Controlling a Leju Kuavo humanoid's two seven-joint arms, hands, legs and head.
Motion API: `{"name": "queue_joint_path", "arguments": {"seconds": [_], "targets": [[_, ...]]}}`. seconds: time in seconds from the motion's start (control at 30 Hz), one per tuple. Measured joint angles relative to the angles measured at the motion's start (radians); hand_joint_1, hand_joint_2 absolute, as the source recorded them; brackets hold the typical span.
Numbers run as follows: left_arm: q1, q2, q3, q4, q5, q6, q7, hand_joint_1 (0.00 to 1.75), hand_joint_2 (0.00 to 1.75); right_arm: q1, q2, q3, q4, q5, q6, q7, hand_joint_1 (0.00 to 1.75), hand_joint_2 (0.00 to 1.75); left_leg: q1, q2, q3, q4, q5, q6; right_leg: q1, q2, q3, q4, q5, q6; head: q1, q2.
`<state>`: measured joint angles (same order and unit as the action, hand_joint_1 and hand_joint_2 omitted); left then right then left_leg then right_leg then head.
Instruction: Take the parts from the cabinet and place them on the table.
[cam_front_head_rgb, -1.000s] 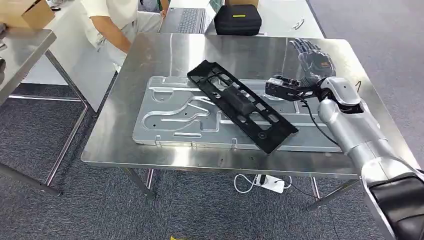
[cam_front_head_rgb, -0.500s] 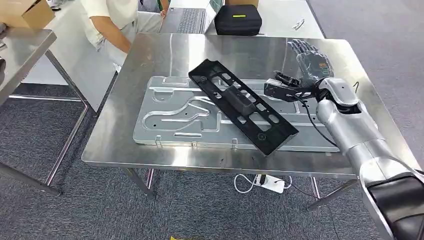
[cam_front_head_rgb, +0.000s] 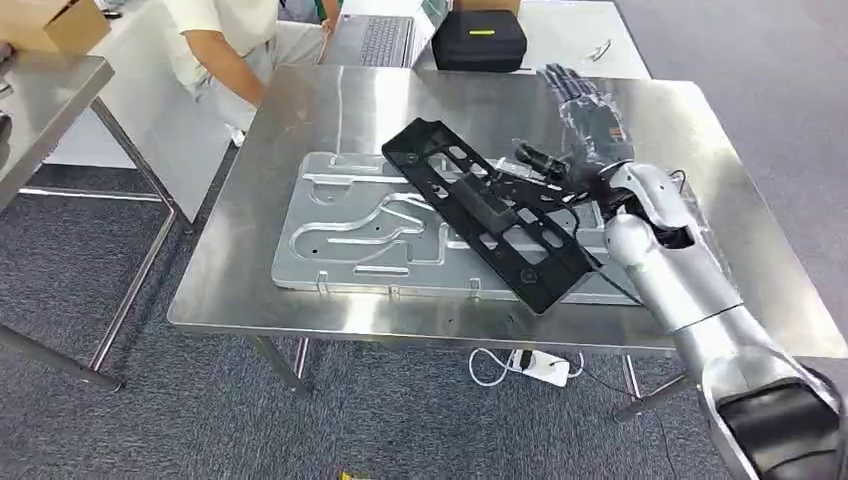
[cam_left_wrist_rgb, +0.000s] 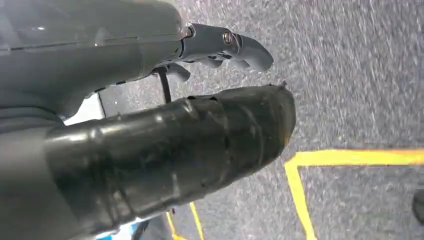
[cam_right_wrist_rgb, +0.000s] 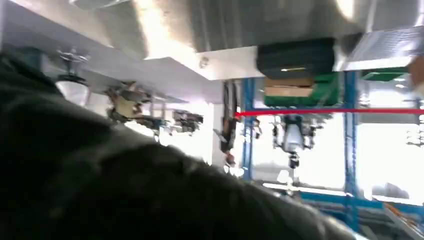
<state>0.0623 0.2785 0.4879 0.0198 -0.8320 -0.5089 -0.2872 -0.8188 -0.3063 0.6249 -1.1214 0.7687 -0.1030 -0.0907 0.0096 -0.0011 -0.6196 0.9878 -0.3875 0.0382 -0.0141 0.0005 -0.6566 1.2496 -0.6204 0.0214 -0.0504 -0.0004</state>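
Observation:
A long black slotted frame part (cam_front_head_rgb: 480, 210) lies slantwise on a large stamped silver plate (cam_front_head_rgb: 340, 230), both on the steel table (cam_front_head_rgb: 300, 110). My right hand (cam_front_head_rgb: 585, 125) hovers at the frame's far edge with its fingers stretched out and apart, its thumb clear of the frame. It holds nothing. The right wrist view is blurred, with the dark hand (cam_right_wrist_rgb: 100, 190) in front. My left hand (cam_left_wrist_rgb: 220, 45) hangs over the grey carpet, fingers straight, with nothing in it.
A person (cam_front_head_rgb: 225, 40) sits behind the table's far left corner next to a laptop (cam_front_head_rgb: 375, 40) and a black case (cam_front_head_rgb: 477, 40). Another steel table (cam_front_head_rgb: 40, 100) with a cardboard box (cam_front_head_rgb: 50, 25) stands at the left. A power strip (cam_front_head_rgb: 540, 365) lies under the table.
My right hand has moved a little left, closer to the black frame's far edge. The frame and plate stay about where they were.

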Motion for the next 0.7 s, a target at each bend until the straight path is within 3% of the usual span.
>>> {"name": "queue_joint_path", "arguments": {"seconds": [0.03,0.07,0.1,0.17,0.2,0.23,0.33,0.37,0.4,0.43,0.5,0.53,0.57,0.6,0.67,0.7], "targets": [[0.0,-0.003,0.006,0.0,0.0,0.002,0.002,0.0,0.0,0.042,0.004,0.005,-0.057,0.02,-0.009,0.015,0.0,0.0,0.0,0.0,-0.002,0.001,0.0,0.0,-0.001,0.0,-0.021,0.058,-0.017,0.002,0.0,0.0],[0.002,-0.009,0.013,0.0,-0.001,0.006,0.003,0.0,0.0,0.08,0.006,0.012,-0.104,0.041,-0.019,0.022,0.0,0.0,0.001,-0.001,-0.004,0.002,0.0,-0.001,-0.004,0.0,-0.018,0.061,-0.005,0.003,0.0,0.0],[0.003,-0.015,0.018,0.0,-0.006,0.009,0.003,0.0,0.0,0.108,0.01,0.026,-0.15,0.064,-0.032,0.025,0.0,0.0,0.002,-0.002,-0.007,0.006,0.001,-0.002,-0.008,0.0,0.005,0.021,0.025,0.005,0.0,0.0],[0.005,-0.024,0.021,0.0,-0.011,0.013,0.003,0.0,0.0,0.148,0.018,0.054,-0.231,0.093,-0.053,0.027,0.0,0.0,0.004,-0.002,-0.017,0.019,0.001,-0.007,-0.015,-0.001,0.099,-0.149,0.102,0.007,0.0,0.0],[0.004,-0.026,0.022,0.0,-0.017,0.014,0.003,0.0,0.0,0.166,0.022,0.065,-0.269,0.096,-0.058,0.028,0.0,0.0,0.004,-0.002,-0.023,0.029,0.0,-0.013,-0.016,-0.001,0.133,-0.224,0.092,0.006,0.0,0.0],[0.003,-0.03,0.022,0.0,-0.02,0.014,0.003,0.0,0.0,0.186,0.028,0.08,-0.303,0.096,-0.059,0.028,0.0,0.0,0.002,-0.006,-0.026,0.029,0.003,-0.023,-0.003,0.005,0.126,-0.203,0.115,-0.001,0.0,0.0],[0.003,-0.035,0.022,0.0,-0.035,0.015,0.003,0.0,0.0,0.219,0.04,0.112,-0.359,0.081,-0.043,0.023,0.0,0.0,0.004,-0.007,-0.031,0.028,0.018,-0.046,0.002,0.006,0.113,-0.207,0.116,-0.021,0.0,0.0],[0.003,-0.035,0.022,0.0,-0.038,0.016,0.003,0.0,0.0,0.229,0.043,0.118,-0.374,0.077,-0.041,0.019,0.0,0.0,0.006,-0.008,-0.036,0.027,0.02,-0.055,-0.006,0.005,0.108,-0.215,0.129,-0.037,0.0,0.0],[0.003,-0.037,0.022,0.0,-0.039,0.016,0.003,0.0,0.0,0.232,0.049,0.125,-0.385,0.069,-0.039,0.016,0.0,0.0,0.009,-0.006,-0.043,0.044,-0.011,-0.059,-0.006,0.002,0.101,-0.217,0.138,-0.045,0.0,0.0],[0.002,-0.04,0.022,0.0,-0.042,0.016,0.003,0.0,0.0,0.236,0.052,0.13,-0.395,0.063,-0.032,0.013,0.0,0.0,0.01,-0.004,-0.062,0.094,-0.072,-0.062,-0.006,0.002,0.089,-0.217,0.147,-0.055,0.0,0.0],[0.0,-0.041,0.022,0.0,-0.045,0.016,0.003,0.0,0.0,0.247,0.052,0.133,-0.403,0.048,-0.022,0.009,0.0,0.0,0.011,-0.004,-0.106,0.25,-0.18,-0.07,-0.001,-0.001,0.065,-0.216,0.165,-0.06,0.0,0.0],[0.0,-0.042,0.022,0.0,-0.048,0.017,0.003,0.0,0.0,0.253,0.053,0.136,-0.405,0.045,-0.021,0.006,0.0,0.0,0.011,-0.004,-0.119,0.311,-0.205,-0.071,0.001,-0.001,0.053,-0.215,0.173,-0.061,0.0,0.0],[-0.001,-0.043,0.022,0.0,-0.048,0.018,0.003,0.0,0.0,0.263,0.055,0.141,-0.405,0.042,-0.021,0.003,0.0,0.0,0.011,-0.004,-0.112,0.339,-0.204,-0.07,0.004,0.0,0.04,-0.215,0.183,-0.06,0.0,0.0],[-0.002,-0.044,0.022,0.0,-0.049,0.018,0.003,0.0,0.0,0.273,0.055,0.147,-0.405,0.04,-0.022,0.001,0.0,0.0,0.01,-0.004,-0.083,0.321,-0.181,-0.067,0.006,0.0,0.029,-0.214,0.191,-0.059,0.0,0.0],[-0.004,-0.045,0.022,0.0,-0.05,0.019,0.003,0.0,0.0,0.293,0.055,0.154,-0.405,0.04,-0.022,-0.004,0.0,0.0,0.008,-0.004,0.031,0.174,-0.122,-0.052,0.011,-0.001,0.009,-0.212,0.206,-0.057,0.0,0.0],[-0.005,-0.045,0.023,0.0,-0.051,0.019,0.003,0.0,0.0,0.3,0.055,0.159,-0.405,0.039,-0.02,-0.006,0.0,0.0,0.004,-0.005,0.099,0.084,-0.117,-0.042,0.012,0.0,0.005,-0.21,0.213,-0.056,0.0,0.0]]}}
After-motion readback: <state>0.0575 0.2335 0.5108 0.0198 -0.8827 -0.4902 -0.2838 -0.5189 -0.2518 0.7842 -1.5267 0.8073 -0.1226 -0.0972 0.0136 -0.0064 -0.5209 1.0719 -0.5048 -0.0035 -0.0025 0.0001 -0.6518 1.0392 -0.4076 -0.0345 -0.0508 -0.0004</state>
